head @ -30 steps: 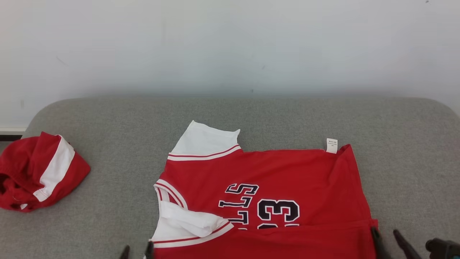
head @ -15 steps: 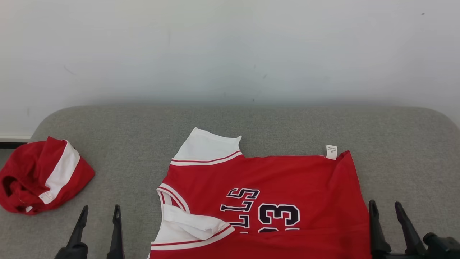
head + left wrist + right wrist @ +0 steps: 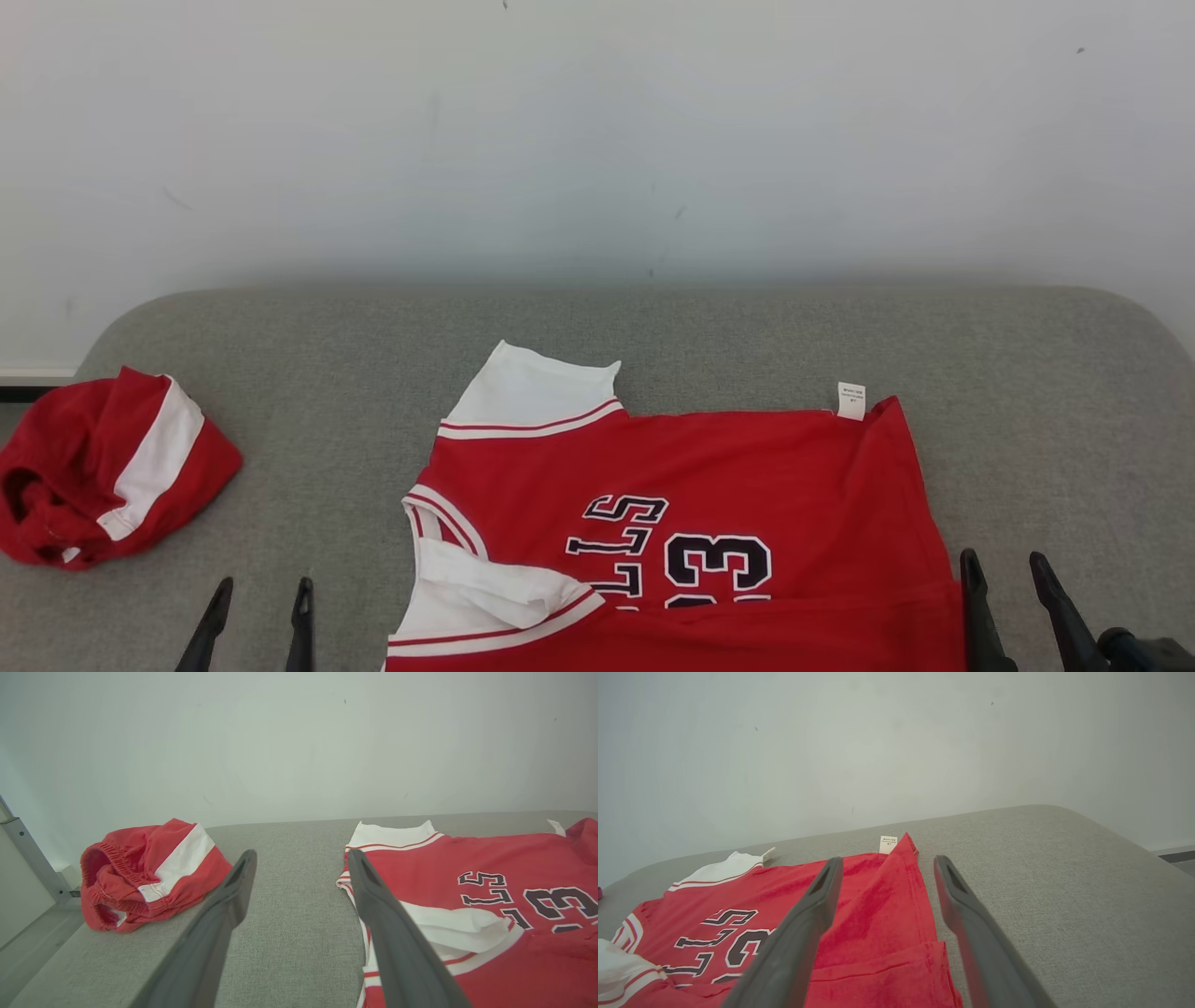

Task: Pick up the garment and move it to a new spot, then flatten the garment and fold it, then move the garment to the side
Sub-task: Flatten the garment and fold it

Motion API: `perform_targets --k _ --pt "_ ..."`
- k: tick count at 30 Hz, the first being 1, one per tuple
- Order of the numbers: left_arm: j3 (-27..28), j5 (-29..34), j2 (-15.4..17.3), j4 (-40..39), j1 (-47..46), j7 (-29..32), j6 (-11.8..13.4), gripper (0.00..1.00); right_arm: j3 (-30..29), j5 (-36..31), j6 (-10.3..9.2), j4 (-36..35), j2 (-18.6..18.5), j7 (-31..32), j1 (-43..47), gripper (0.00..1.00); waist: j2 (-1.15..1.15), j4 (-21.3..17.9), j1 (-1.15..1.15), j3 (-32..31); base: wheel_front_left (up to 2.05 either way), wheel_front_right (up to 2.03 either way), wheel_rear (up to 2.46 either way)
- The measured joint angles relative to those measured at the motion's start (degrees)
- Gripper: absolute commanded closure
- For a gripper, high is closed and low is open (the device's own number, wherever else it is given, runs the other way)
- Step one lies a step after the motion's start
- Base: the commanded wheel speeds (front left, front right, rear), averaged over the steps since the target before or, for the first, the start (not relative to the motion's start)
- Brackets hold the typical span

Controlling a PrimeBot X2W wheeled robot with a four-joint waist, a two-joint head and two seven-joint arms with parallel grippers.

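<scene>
The garment (image 3: 691, 485) is a red jersey with white sleeves and black lettering, lying spread on the grey padded surface (image 3: 653, 336), its near strip folded over onto itself. My left gripper (image 3: 261, 593) stands open and empty over bare padding, left of the jersey's collar side. My right gripper (image 3: 1004, 565) is open and empty just off the jersey's right edge. In the left wrist view the left gripper (image 3: 301, 856) points at the gap between the shorts and the jersey (image 3: 490, 868). In the right wrist view the right gripper (image 3: 888, 861) straddles the jersey's (image 3: 794, 896) right hem.
Crumpled red shorts (image 3: 103, 485) with a white stripe lie at the far left of the padding, also in the left wrist view as shorts (image 3: 149, 868). A pale wall (image 3: 597, 140) rises behind. A metal post (image 3: 32, 858) stands off the left edge.
My left gripper has moved left, away from the jersey's near left corner, onto bare padding. The right gripper stays beside the right hem. The head camera has tilted slightly.
</scene>
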Motion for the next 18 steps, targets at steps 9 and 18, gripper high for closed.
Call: perform_targets --k 9,18 --pt "0.2 -3.3 2.2 2.6 -9.9 5.5 -2.8 0.0 2.9 1.4 0.0 2.6 -3.5 5.6 -8.8 0.0 0.0 -2.4 0.0 1.9 0.0 0.0 0.0" --pt "-4.4 -7.8 6.8 12.9 -33.8 12.6 -5.5 0.0 7.1 4.2 -0.01 14.9 -6.1 10.5 -29.1 0.0 0.01 -5.9 0.01 8.3 0.0 0.0 0.0"
